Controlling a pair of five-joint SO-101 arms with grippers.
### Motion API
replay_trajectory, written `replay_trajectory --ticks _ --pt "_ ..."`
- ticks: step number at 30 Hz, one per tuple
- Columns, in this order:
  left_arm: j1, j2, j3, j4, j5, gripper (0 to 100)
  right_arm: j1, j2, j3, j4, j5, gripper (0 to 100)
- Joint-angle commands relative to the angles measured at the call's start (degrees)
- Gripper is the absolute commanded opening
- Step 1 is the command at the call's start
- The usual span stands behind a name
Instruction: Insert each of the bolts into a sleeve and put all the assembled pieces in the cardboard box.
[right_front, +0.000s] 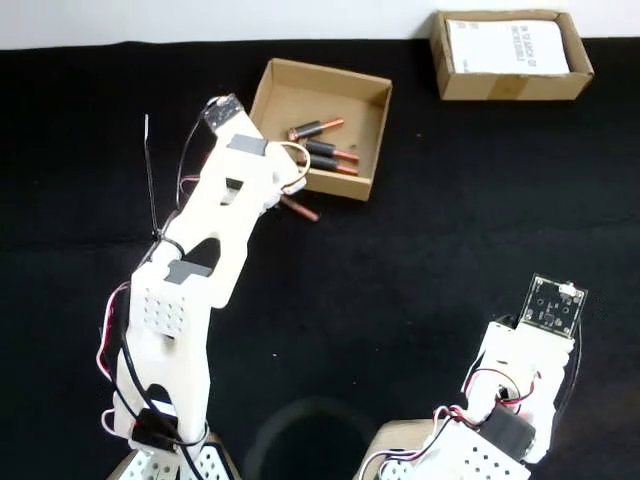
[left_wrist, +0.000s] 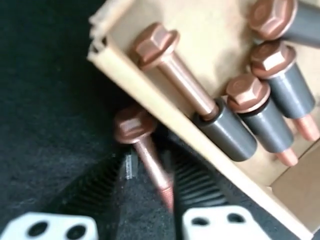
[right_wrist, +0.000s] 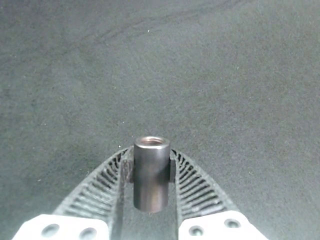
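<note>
Straddling a loose bolt (left_wrist: 134, 125), the left claw (left_wrist: 152, 162) is partly open, fingers (left_wrist: 195, 180) either side of the shaft with a little slack; bolt lies on the black desk (right_front: 420, 250) just outside the cardboard box (left_wrist: 122, 70), its head right against or nearly against the near wall; that wall stands between the bolt and the box floor; inside the box lie four assembled pieces (left_wrist: 265, 125), one with its bolt only partway in; left arm (right_front: 215, 230) overhangs the box's near corner in the high view; right claw (right_wrist: 151, 155) is clamped on an upright dark sleeve (right_wrist: 151, 180), bare desk behind it, well apart from the box; second box (right_front: 510, 88) holding white paper (right_front: 505, 45) sits at the far right corner.
</note>
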Motion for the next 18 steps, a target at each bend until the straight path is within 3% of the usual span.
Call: replay_trajectory --ticks 1,9,13,18 --pt "-2.3 0.2 -1.1 0.2 -0.2 0 -0.4 -0.6 8.0 -0.7 0.5 0.6" --pt "-2.0 0.0 -1.5 4.7 -0.5 1 -0.5 -0.8 8.1 -1.1 0.5 0.6" --pt "-0.2 -0.8 -2.9 6.2 -9.0 1 -3.2 -0.9 8.1 -2.2 0.2 0.6" --pt "2.0 -5.3 -9.8 14.0 -18.0 1 -12.4 -0.9 8.1 -9.7 0.1 0.6"
